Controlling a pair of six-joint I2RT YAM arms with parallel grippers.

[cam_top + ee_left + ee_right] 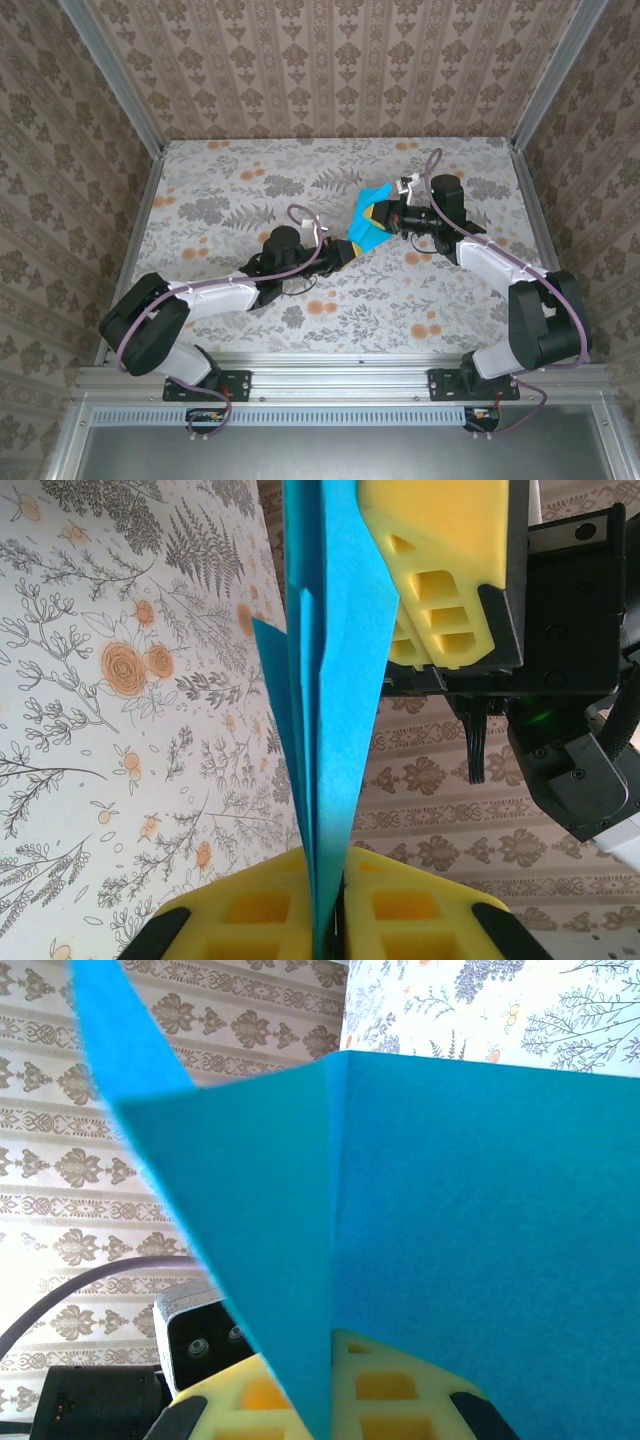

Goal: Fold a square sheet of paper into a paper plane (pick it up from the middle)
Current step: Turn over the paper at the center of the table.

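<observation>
Teal-blue and creased into angular layers, the sheet of paper (367, 230) is held up over the middle of the table, a little to the right, between the two arms. From overhead it is a small folded shape slanting from the near left to the far right. In the left wrist view it (325, 730) stands on edge as a narrow stack of folds, with one pointed flap splaying out to the left partway up. In the right wrist view it (450, 1210) spreads as a broad flat panel with a sharp upright crease, and a triangular flap slants away to the upper left.

The left gripper (350, 248) is clamped on the near, lower end of the paper. Its own camera shows its yellow fingers (260, 910) pressed together on the folds. The right gripper (382, 213) is closed on the far, upper part. From the left wrist one of its yellow fingers (440, 570) lies flat against the right face of the sheet. In its own view its pads (400, 1400) meet at the bottom edge, right where the crease comes down.

Below the paper lies the table (240, 190), covered in a pale cloth printed with grey leaves and orange flowers. Wallpaper (330, 60) with a brown damask pattern rises behind and to both sides. A metal rail (340, 375) runs along the near edge, where the two arms are bolted.
</observation>
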